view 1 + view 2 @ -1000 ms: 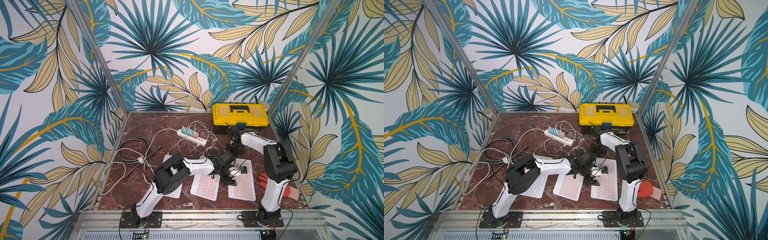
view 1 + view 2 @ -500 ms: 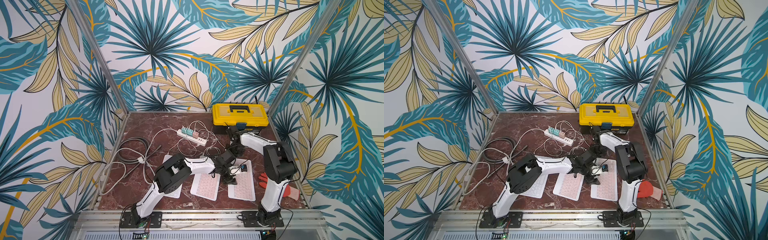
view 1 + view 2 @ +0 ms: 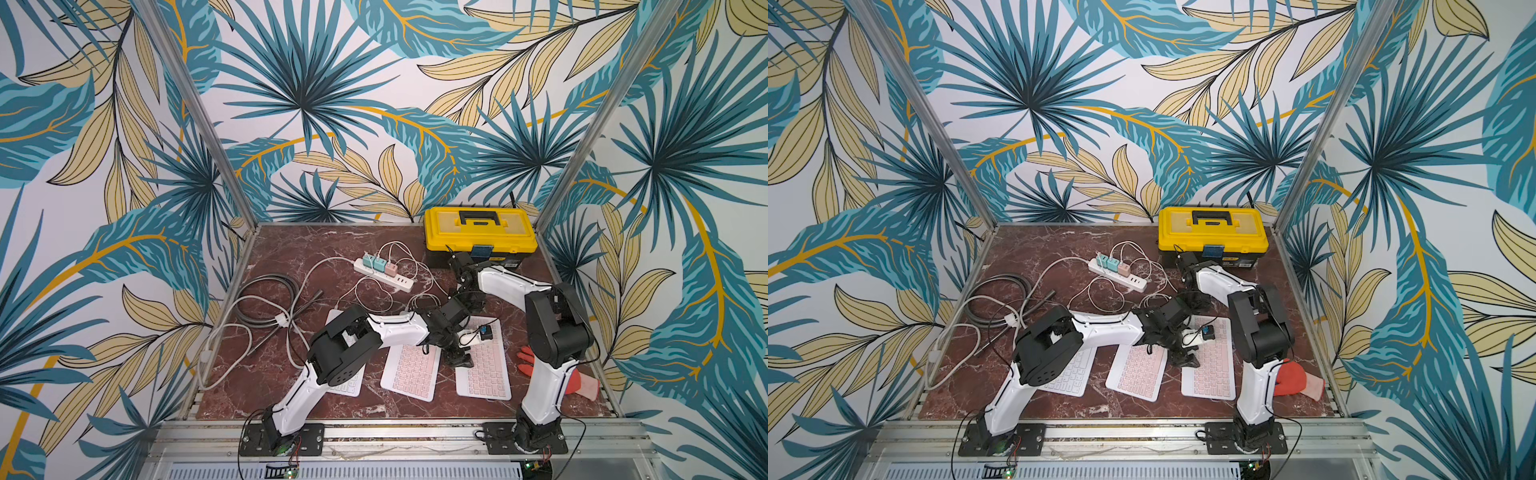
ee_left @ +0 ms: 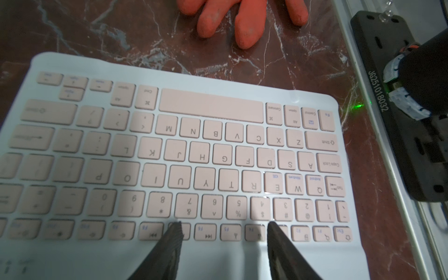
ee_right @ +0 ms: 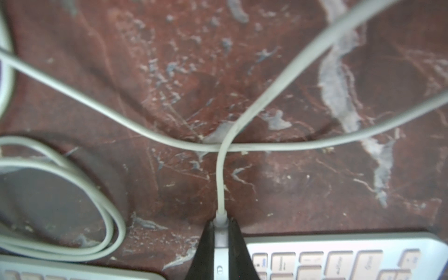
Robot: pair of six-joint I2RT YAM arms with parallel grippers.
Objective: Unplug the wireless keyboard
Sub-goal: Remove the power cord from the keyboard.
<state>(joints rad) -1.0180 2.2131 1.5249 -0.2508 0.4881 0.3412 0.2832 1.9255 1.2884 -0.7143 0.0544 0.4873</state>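
Closest to the front of the table (image 3: pixel 316 245) lies the wireless keyboard (image 3: pixel 484 374), the one nearest the right arm, with two more keyboards (image 3: pixel 411 370) beside it. The left gripper (image 4: pixel 224 224) is over it, jaws spread apart with nothing between them and tips at the top row of keys — I cannot tell if they press down.

A bit farther back, at the keyboard's far edge, the right gripper (image 5: pixel 220 221) has its jaws squeezed tight on the white plug (image 5: pixel 221 215). The plug points straight out from that edge, toward the back of the table. Its cable (image 5: pixel 219 179) runs off the same way, toward the power strip (image 3: pixel 384 272).

So the right arm is the one to pull, I think — straight back along the plug, away from the keys, not sideways. The left one could hold the keyboard so it does not slide along.
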